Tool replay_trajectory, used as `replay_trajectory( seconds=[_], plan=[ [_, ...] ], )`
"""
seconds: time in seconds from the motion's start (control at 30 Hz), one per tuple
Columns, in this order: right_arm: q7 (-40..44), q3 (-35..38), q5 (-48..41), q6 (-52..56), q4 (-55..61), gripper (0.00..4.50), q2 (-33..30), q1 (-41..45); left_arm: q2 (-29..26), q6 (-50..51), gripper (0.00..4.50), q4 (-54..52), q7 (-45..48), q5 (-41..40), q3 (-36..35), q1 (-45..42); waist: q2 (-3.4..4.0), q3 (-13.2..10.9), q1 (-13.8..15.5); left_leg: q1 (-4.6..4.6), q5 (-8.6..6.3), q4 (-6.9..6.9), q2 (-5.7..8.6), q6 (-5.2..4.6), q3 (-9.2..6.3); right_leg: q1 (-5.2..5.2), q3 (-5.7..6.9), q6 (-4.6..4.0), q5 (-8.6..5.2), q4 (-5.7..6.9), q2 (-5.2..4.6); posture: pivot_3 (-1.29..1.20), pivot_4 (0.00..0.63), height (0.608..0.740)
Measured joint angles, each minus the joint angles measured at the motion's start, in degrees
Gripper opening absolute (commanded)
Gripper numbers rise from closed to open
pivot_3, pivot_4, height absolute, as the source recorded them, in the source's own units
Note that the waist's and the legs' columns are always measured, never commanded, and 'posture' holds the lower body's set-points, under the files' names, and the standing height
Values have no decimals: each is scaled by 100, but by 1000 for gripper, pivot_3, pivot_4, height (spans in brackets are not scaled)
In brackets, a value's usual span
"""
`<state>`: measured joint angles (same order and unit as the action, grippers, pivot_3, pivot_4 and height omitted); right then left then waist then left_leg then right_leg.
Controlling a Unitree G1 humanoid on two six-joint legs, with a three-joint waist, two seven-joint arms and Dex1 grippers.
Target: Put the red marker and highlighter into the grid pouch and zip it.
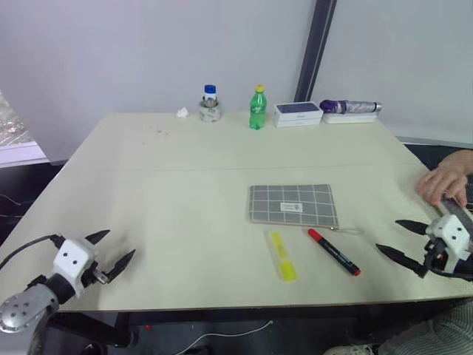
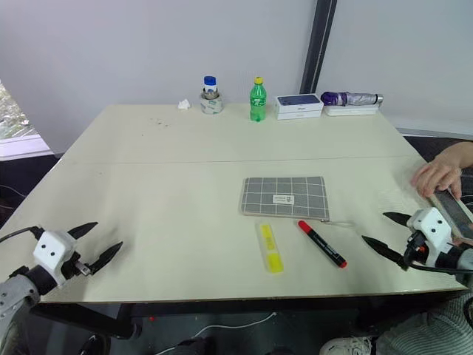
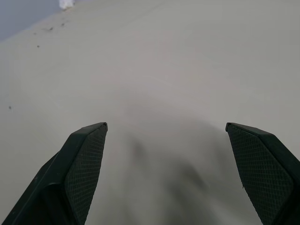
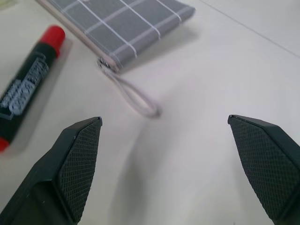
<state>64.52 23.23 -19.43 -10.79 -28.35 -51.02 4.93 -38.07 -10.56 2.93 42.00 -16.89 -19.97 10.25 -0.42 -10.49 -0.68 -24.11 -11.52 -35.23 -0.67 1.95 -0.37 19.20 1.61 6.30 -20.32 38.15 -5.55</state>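
The grid pouch (image 1: 293, 204) lies flat near the middle of the table, grey with white lines and a small white label; its thin strap (image 4: 133, 96) trails from one corner. Just in front of it the yellow highlighter (image 1: 281, 255) and the red marker (image 1: 333, 251), black with a red cap, lie side by side on the tabletop. My left gripper (image 1: 116, 250) hovers open over bare table at the front left, far from all three. My right gripper (image 1: 401, 239) is open at the front right, a short way right of the marker, with nothing between its fingers.
Along the far edge stand a small jar with a blue lid (image 1: 211, 104), a green bottle (image 1: 257, 108), a white-and-blue box (image 1: 297, 114) and a folded purple umbrella (image 1: 351, 107). A person's hand (image 1: 446, 180) rests on the table's right edge behind my right gripper.
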Motion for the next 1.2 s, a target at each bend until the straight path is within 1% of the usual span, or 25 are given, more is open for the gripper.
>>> replay_trajectory(
  seconds=[0.33, 0.67, 0.8, 0.83, 0.87, 0.9, 0.93, 0.97, 1.03, 1.1, 1.13, 1.2],
  plan=[
    [-56, -46, 18, -39, -57, 4461, 23, 209, -4, -115, 4269, -25, -43, 257, 116, -288, 0, 0, 4, 0, 0, 3, 1, 0, 1, 1, -2, 0, 0, -1, 0, 0, 150, 740],
    [-148, -228, 47, -40, -120, 4461, 50, 412, -5, -391, 4269, 87, 80, 261, 113, -437, 0, 0, 6, 0, 0, 1, 1, 0, 2, 1, -2, 0, 0, -1, 0, 0, 150, 740],
    [-181, -247, 9, 162, -122, 4461, 69, 560, -9, -475, 4269, 164, 82, 292, 117, -527, 0, 0, 3, 0, 0, 1, 1, 0, 2, 1, -1, 0, 0, 0, 1, 0, 150, 740],
    [-199, -258, 7, 222, -122, 4089, 82, 625, -10, -527, 4269, 204, 81, 330, 121, -583, 0, 0, 3, 0, 0, 1, 1, 0, 3, 1, -2, 1, 0, 0, 1, 0, 150, 740],
    [-213, -271, 5, 260, -122, 3929, 99, 685, -10, -590, 4269, 248, 80, 379, 129, -637, 0, 0, 4, 0, 0, 1, 1, 0, 3, 1, -2, 1, 0, 0, 1, 0, 150, 740],
    [-222, -281, 5, 283, -122, 3551, 120, 740, -9, -636, 4269, 285, 76, 403, 141, -682, 0, 0, 4, 0, 0, 1, 1, 0, 3, 1, -1, 1, 0, 0, 1, 0, 150, 740],
    [-235, -289, 6, 307, -122, 3067, 153, 802, -8, -678, 4269, 350, 67, 465, 193, -770, 0, 0, 8, 0, 0, 1, 1, 0, 3, 1, -1, 1, 0, 0, 1, 0, 150, 740],
    [-253, -326, 9, 313, -123, 2463, 206, 895, -4, -743, 4269, 429, 48, 543, 286, -889, 0, 0, 11, 0, 0, 1, 2, 0, 4, 1, -1, 1, 0, 0, 1, 0, 150, 740],
    [-295, -445, 39, 304, -133, 1519, 299, 1046, 27, -864, 4269, 616, 18, 680, 469, -1175, 0, 0, 12, 0, 0, -1, 2, 0, 5, 0, 0, 1, 1, 1, 2, 0, 150, 740],
    [-436, -618, 172, 257, -239, 451, 446, 1320, 50, -1060, 4269, 955, -11, 905, 700, -1628, 0, 0, 7, -1, 1, -2, 3, 1, 5, 1, 1, 2, 1, 3, 3, 0, 150, 740],
    [-577, -743, 340, 166, -375, 24, 510, 1500, 55, -1233, 4269, 1227, -38, 1066, 855, -1918, 0, 0, 7, 1, 1, -2, 4, 2, 6, 0, 1, 2, 1, 4, 3, 0, 150, 740],
    [-969, -1026, 761, -77, -757, 24, 674, 1928, 124, -1529, 4269, 1856, -92, 1372, 1139, -2581, 0, 0, 5, -3, 3, -2, 8, 4, 5, 7, 3, 2, 1, 6, 6, 0, 150, 740]
  ],
)
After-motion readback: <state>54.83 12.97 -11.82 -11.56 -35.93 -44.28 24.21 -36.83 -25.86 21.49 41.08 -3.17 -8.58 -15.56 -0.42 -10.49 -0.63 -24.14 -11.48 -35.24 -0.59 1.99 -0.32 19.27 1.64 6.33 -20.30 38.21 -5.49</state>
